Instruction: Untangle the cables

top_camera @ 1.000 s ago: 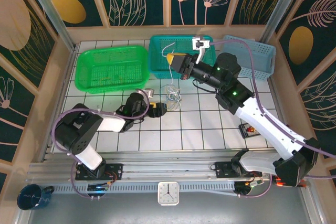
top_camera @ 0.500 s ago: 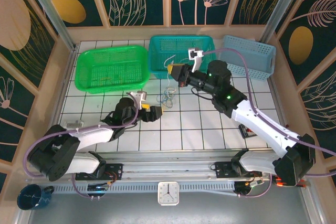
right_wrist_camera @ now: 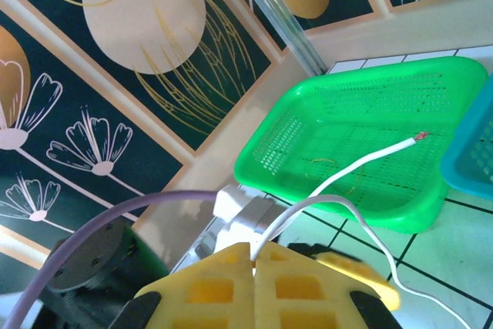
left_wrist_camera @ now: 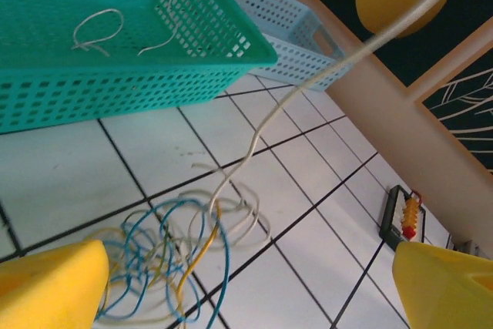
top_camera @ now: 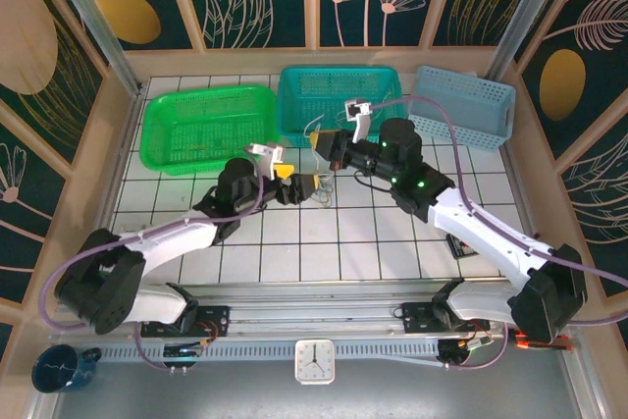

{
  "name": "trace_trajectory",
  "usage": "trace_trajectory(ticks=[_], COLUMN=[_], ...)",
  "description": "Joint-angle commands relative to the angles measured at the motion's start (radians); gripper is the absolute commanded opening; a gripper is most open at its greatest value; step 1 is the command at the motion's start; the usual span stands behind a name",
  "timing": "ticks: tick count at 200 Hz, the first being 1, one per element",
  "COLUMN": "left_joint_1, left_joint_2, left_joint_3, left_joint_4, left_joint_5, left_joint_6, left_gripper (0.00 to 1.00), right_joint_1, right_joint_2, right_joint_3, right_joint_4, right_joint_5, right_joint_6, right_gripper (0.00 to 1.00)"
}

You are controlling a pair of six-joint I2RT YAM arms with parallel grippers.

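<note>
1 white cable [left_wrist_camera: 368, 36], diag. up-right

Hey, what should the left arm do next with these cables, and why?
Probably lower the open left jaws and close on the blue and yellow tangle: the right jaws are shut on the white cable, which runs up out of it.

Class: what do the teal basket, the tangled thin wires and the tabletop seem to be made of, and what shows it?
Teal perforated basket: likely moulded plastic, slightly glossy, regular holes. Thin white, blue and yellow wires: probably plastic-coated, smooth, bending in loose loops. White gridded tabletop: smooth, faintly shiny; tile or printed board, unclear.
</note>
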Motion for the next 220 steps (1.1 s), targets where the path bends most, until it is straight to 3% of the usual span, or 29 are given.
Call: trace_trajectory(ticks=[1,70,103,114,220], left_joint_1=[-0.001,-0.001,-0.002,-0.002,-0.001], left_joint_2=[0.063,0.222,0.276,0.286,0.377], left_joint_3=[0.053,0.087,0.041,0.014,-0.134], left_joint_4=[0.056,0.205,0.265,0.288,0.393], left_joint_5=[0.059,0.069,0.078,0.078,0.071], left_joint_6=[0.016,-0.022,-0.038,-0.045,-0.078], left_gripper=[0.91,0.69,0.39,0.33,0.37], right_joint_1=[0.027,0.084,0.078,0.072,-0.138], right_joint_2=[-0.007,-0.029,-0.032,-0.029,-0.016], right_joint_3=[0.02,0.112,0.214,0.249,0.454], right_joint_4=[0.003,0.009,0.017,0.021,0.159], right_joint_5=[0.009,0.012,0.021,0.021,0.029], right_joint_6=[-0.016,-0.004,-0.023,-0.032,0.013], right_gripper=[0.0,0.0,0.0,0.0,0.0])
